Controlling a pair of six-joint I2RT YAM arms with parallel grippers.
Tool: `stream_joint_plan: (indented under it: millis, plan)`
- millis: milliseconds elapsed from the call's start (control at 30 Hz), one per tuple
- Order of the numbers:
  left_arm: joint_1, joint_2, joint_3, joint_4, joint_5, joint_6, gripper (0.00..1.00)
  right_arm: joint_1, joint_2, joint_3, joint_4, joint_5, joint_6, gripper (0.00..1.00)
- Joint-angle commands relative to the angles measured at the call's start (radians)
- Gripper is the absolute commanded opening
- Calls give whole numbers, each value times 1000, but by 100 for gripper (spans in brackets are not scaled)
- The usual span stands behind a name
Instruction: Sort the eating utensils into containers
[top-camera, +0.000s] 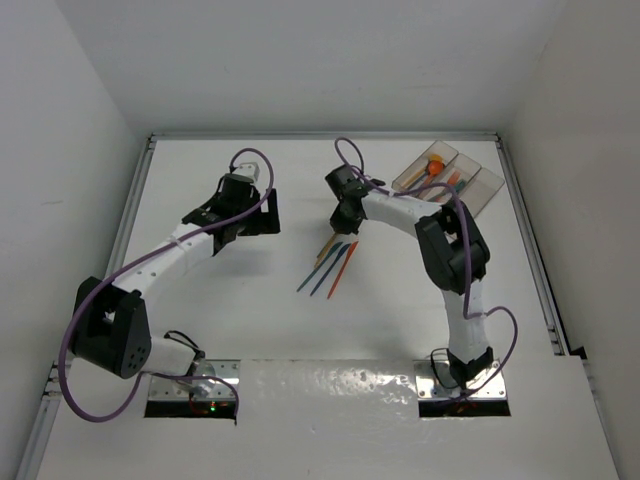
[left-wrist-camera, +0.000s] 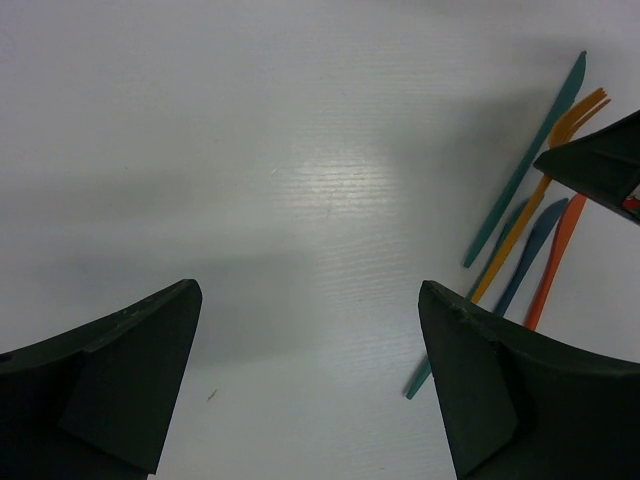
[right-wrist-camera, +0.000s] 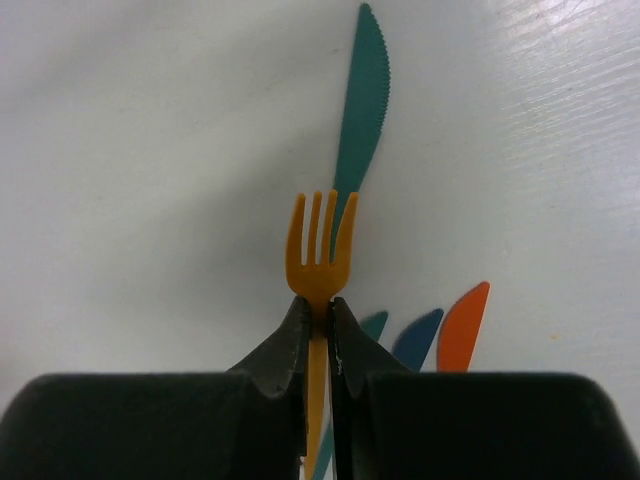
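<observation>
My right gripper (right-wrist-camera: 318, 305) is shut on the neck of an orange fork (right-wrist-camera: 322, 250), just below the tines. A teal knife (right-wrist-camera: 362, 120) lies on the table beyond it. The tips of a teal, a blue (right-wrist-camera: 418, 340) and an orange knife (right-wrist-camera: 462, 325) show to the right. Seen from above, that gripper (top-camera: 345, 222) is over the loose utensils (top-camera: 332, 268) mid-table. My left gripper (top-camera: 250, 215) stands open over bare table, with the same utensils (left-wrist-camera: 535, 250) to its right. The containers (top-camera: 478, 190) sit at the back right with an orange spoon (top-camera: 435, 165) and other utensils inside.
White walls close the table at the back and both sides. A raised rail (top-camera: 530, 260) runs along the right edge. Both arm bases are bolted at the near edge. The right arm's gripper tip (left-wrist-camera: 600, 165) pokes into the left wrist view.
</observation>
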Motion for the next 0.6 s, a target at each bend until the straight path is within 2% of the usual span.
stream_joint_plan:
  millis: [0, 133, 267, 567]
  plan:
    - [7, -29, 25, 31, 10, -5, 89, 9, -124, 11, 47, -7, -26, 4]
    - [7, -27, 25, 33, 15, -5, 89, 9, -183, 26, 32, -4, -88, 5]
    - [7, -24, 25, 34, 21, -3, 89, -23, -264, 25, 29, 89, -201, 5]
    - [7, -21, 11, 65, 84, 17, 89, -406, -342, -46, 174, 2, -471, 0]
